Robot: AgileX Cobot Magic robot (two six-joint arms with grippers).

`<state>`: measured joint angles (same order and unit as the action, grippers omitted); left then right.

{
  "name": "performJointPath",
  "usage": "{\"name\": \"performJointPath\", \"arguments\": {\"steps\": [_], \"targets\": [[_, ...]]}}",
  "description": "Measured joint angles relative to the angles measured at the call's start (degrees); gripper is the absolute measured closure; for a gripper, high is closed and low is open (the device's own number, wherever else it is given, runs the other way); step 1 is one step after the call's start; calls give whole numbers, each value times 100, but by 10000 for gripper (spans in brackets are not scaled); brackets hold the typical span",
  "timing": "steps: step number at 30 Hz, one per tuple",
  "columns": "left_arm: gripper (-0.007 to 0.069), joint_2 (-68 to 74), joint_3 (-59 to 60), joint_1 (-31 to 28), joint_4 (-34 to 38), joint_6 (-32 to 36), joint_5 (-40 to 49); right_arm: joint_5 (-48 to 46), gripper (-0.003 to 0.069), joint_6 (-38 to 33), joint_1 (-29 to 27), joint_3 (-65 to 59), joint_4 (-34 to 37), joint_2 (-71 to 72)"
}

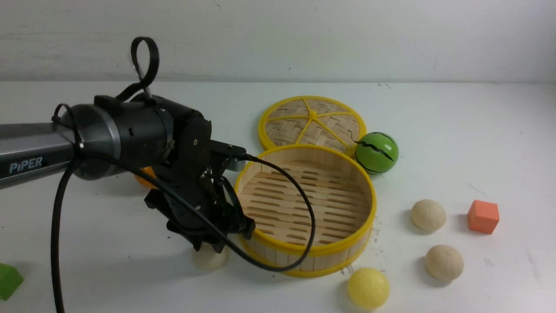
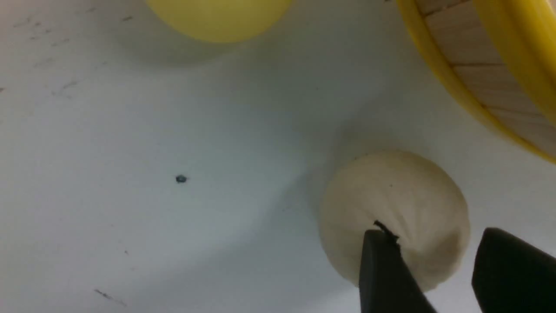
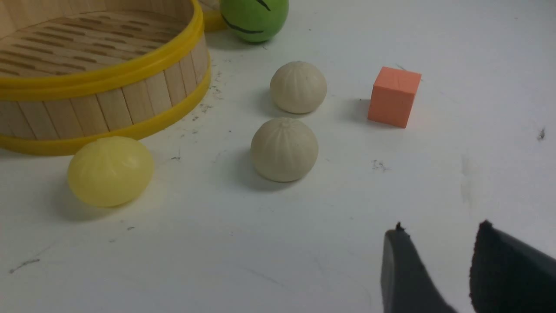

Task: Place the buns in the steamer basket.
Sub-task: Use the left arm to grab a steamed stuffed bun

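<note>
The steamer basket [image 1: 306, 208] stands empty mid-table; its wall also shows in the left wrist view [image 2: 478, 65] and the right wrist view [image 3: 130, 104]. My left gripper [image 1: 213, 243] is open, hovering low over a cream bun [image 1: 210, 257] beside the basket's near-left wall. In the left wrist view the gripper [image 2: 434, 232] has one finger over this bun [image 2: 391, 195] and the other clear of it. A pale yellow bun [image 2: 217, 17] lies beyond. Two cream buns [image 1: 428, 214] [image 1: 444, 262] and a yellow bun [image 1: 368, 288] lie to the right. My right gripper [image 3: 441, 228] is open and empty.
The woven lid [image 1: 312, 124] lies flat behind the basket, with the green watermelon ball [image 1: 376, 152] beside it. An orange cube [image 1: 483, 216] sits right of the cream buns. An orange fruit [image 1: 145, 176] peeks from behind the left arm. A green block [image 1: 8, 280] lies near left.
</note>
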<state>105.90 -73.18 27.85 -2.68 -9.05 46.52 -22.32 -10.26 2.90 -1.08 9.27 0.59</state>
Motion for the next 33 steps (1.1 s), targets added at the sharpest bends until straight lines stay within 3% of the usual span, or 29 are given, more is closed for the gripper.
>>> {"name": "performJointPath", "arguments": {"steps": [13, 20, 33], "targets": [[362, 50, 0, 0, -74, 0, -188, 0, 419, 0, 0, 0, 0, 0], [522, 50, 0, 0, -74, -232, -188, 0, 419, 0, 0, 0, 0, 0], [638, 50, 0, 0, -118, -262, -72, 0, 419, 0, 0, 0, 0, 0]]}}
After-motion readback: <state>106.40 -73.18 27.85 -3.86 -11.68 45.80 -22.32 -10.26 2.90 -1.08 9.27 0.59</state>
